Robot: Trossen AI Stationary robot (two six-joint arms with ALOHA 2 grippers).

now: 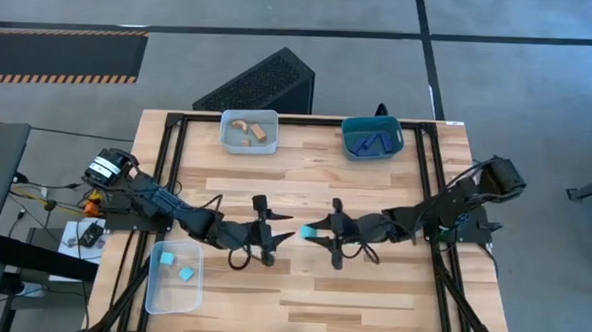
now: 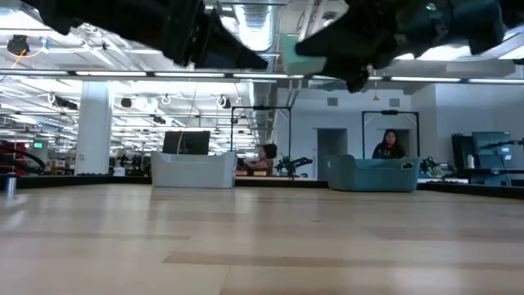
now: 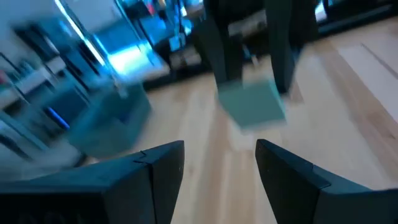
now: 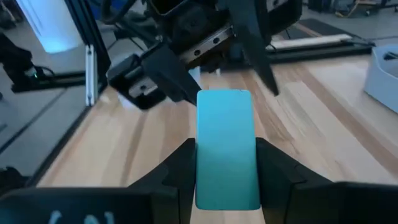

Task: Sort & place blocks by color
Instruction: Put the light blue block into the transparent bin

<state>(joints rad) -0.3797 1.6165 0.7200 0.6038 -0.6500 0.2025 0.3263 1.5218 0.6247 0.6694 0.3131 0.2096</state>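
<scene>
Cyan block [image 4: 225,149] fills the right wrist view, clamped between the right gripper [image 1: 313,230] fingers, held above mid-table. Left gripper [image 1: 276,229] faces it just beside, fingers apart and empty. Looks like a handover. Risks: fingers collide; right lets go before left closes, so block drops short of the clear bin [image 1: 156,288].

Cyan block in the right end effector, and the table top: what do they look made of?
Cyan block: probably plastic or painted wood; its faces are smooth, evenly coloured and matte, with no grain. Table: wood, jointed light planks with visible grain and a slight sheen.
</scene>
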